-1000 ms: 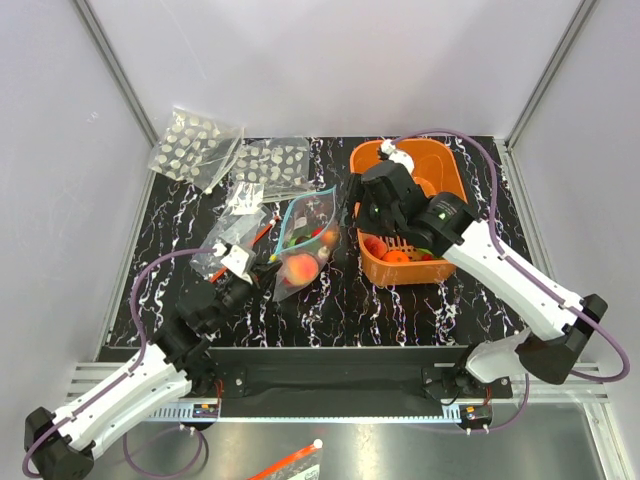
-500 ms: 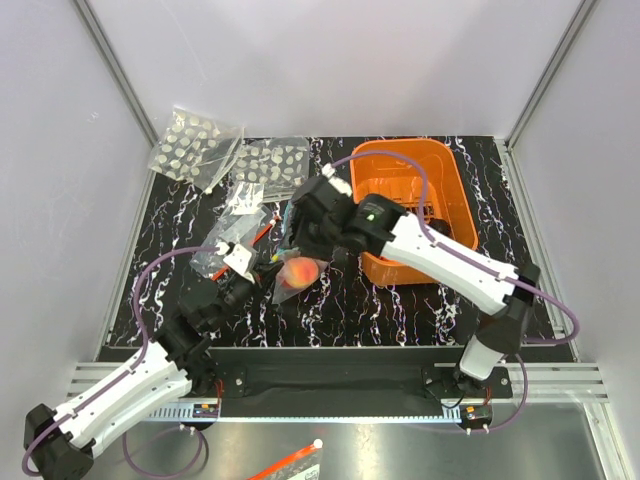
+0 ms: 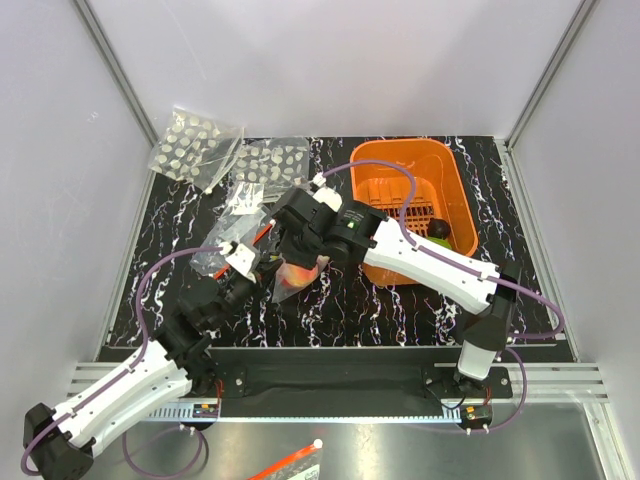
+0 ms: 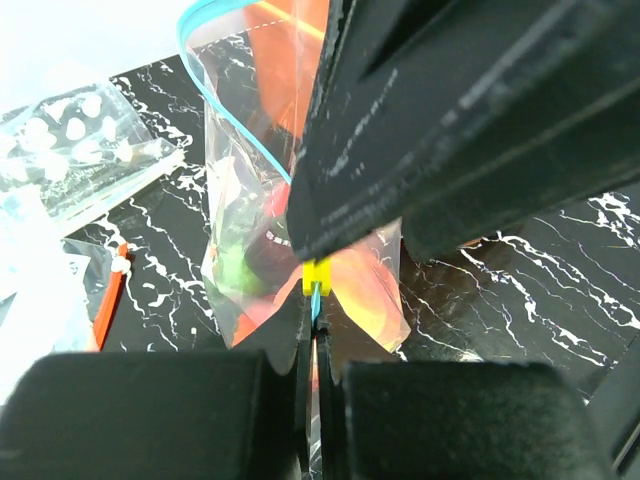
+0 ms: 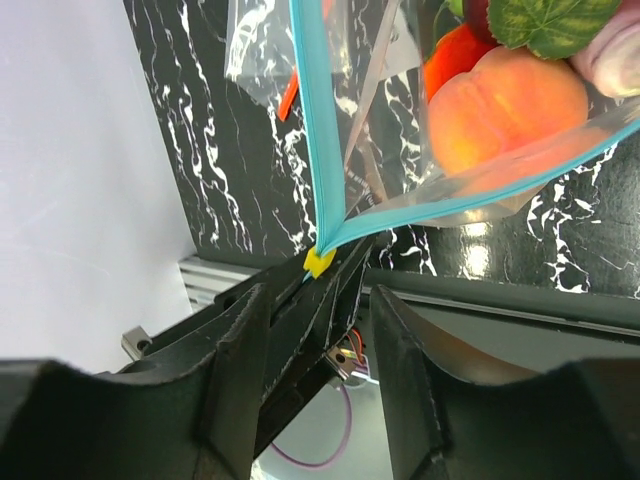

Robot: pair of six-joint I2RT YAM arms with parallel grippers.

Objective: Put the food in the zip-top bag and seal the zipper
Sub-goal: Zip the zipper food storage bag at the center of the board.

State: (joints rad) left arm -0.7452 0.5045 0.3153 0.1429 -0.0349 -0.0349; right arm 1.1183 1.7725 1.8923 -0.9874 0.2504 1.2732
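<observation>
Right wrist shows us sealing: left end effector is clamping the zipper corner, and right end effector is standing apart astride it. Next, we are judging, it needs closing on the zipper and sliding along.

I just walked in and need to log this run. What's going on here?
The left gripper is pinching a corner of the zip-top bag by its zipper, and the mouth is open. The right gripper hangs over that mouth, fingers apart with the zipper's corner between them. Several food pieces lie inside the bag; the zipper is not sealed.
</observation>
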